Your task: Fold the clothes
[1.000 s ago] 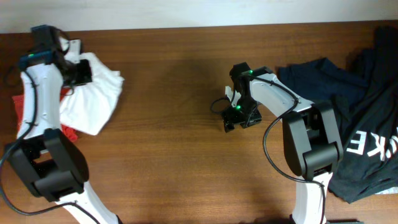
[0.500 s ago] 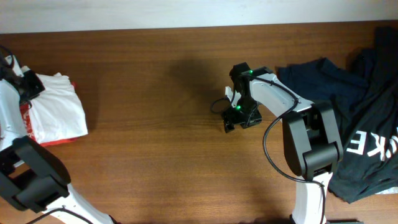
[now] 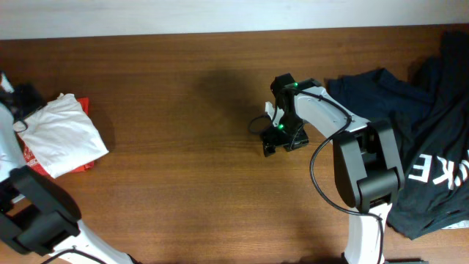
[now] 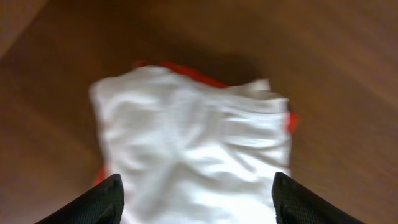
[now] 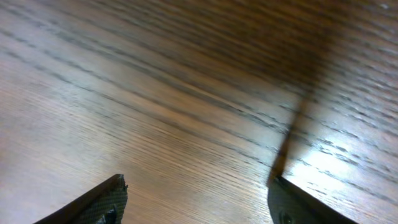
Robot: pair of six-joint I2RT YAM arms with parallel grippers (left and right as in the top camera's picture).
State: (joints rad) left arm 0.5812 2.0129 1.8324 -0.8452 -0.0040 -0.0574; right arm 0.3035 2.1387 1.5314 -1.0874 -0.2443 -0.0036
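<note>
Since our left tool (image 4: 196,180) hangs wide open and empty with the white shirt (image 4: 193,143) just beneath it, atop the red shirt (image 4: 186,73), we should lift straight up, snagging nothing; the right tool (image 5: 196,183) gapes empty over the table (image 5: 186,93)

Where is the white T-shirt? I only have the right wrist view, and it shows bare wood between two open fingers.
Observer: The overhead view has it. The white T-shirt lies as a compact bundle at the far left of the table, well away from your right gripper, which is near the middle.
Operator: Is the left arm holding it?
Observer: No. In the left wrist view the left gripper is open, with its fingers spread wide over the shirt and not closed on it.
</note>
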